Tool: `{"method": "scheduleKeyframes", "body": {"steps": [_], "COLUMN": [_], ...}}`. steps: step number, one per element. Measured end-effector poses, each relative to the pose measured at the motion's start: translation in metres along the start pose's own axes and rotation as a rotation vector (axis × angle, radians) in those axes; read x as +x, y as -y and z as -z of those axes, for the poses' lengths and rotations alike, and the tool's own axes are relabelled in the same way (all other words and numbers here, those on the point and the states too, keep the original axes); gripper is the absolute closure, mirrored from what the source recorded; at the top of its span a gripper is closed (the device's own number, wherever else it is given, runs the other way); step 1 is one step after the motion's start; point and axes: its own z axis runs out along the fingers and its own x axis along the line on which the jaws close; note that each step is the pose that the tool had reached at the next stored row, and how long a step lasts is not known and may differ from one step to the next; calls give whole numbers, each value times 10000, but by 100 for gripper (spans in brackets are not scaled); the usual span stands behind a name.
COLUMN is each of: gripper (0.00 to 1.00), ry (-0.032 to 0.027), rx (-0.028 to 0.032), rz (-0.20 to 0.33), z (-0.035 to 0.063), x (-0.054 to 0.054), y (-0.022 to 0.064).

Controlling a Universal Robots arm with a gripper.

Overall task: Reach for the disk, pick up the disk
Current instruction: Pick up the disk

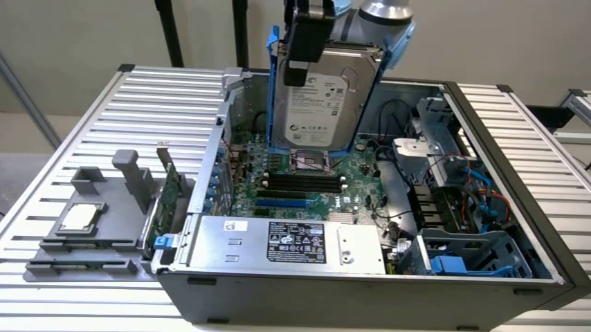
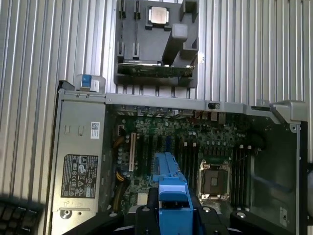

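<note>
the disk point(image 1: 322, 97) is held up in the air above the open case point(image 1: 369, 277), clear of everything inside it. it hangs almost upright, a little tilted, with the white label turned toward the exterior camera and the blue carrier point(image 1: 273, 83) seen along its edges. the gripper point(image 1: 305, 38) is seen at the top of the exterior view, coming down from above; its black fingers point(image 1: 300, 72) are closed on the upper part of the disk, one finger lying over the label side. the grey wrist joint of the arm point(image 1: 386, 12) is seen just behind, toward the exterior view's right.

in the wrist view the blue carrier point(image 2: 172, 200) is clamped between the two dark fingers point(image 2: 146, 215), and the camera looks straight down past it onto the motherboard point(image 2: 166, 147). the cpu socket point(image 2: 214, 180) lies to the right of the disk, well below it.

the power supply point(image 1: 277, 242) with a black label sits at the near wall of the case. a grey tray point(image 1: 88, 235) is placed on the ribbed table point(image 1: 55, 173), at the exterior view's left of the case, and a small silver chip point(image 1: 82, 214) rests on it.
</note>
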Motion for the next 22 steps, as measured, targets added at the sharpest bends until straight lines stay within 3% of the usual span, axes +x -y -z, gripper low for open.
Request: {"method": "scheduleKeyframes", "body": {"steps": [22], "gripper": [67], "ry": [7], "rx": [-76], "rz": [-8], "z": [87], "x": [391], "y": [714]}}
